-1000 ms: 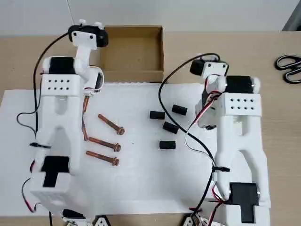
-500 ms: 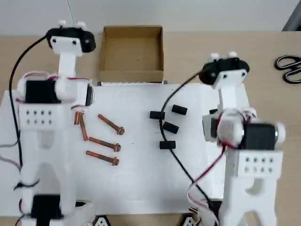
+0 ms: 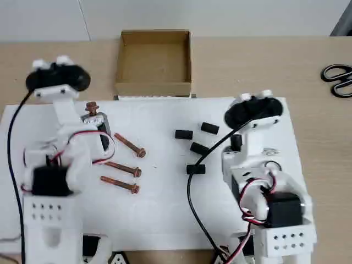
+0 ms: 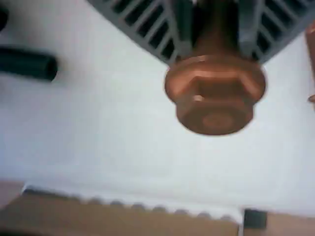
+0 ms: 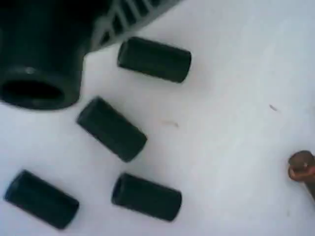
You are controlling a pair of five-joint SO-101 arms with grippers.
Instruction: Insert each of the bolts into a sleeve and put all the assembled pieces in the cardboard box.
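My left gripper [image 3: 92, 113] is shut on a copper bolt [image 3: 91, 106], held upright above the white sheet's left side; its hex head [image 4: 215, 93] sticks out from between the ribbed jaws. Three more bolts [image 3: 122, 168] lie on the sheet beside it. My right gripper [image 3: 236, 142] is shut on a black sleeve [image 5: 39, 73], its open bore facing the camera. Several loose sleeves [image 3: 196, 169] lie in a cluster mid-sheet, also seen as sleeves [image 5: 111, 129] under the right wrist. The cardboard box [image 3: 155, 82] stands open behind the sheet.
The white sheet [image 3: 165, 214] covers most of the wooden table. Scissors [image 3: 338, 80] lie at the far right edge. A black cable [image 3: 190, 192] runs from the right arm across the sheet near the sleeves. One loose sleeve [image 4: 27, 63] lies off beyond the held bolt.
Both arms have drawn back toward the table's front and risen. The left one now holds a bolt upright off the sheet, and the right one carries a sleeve.
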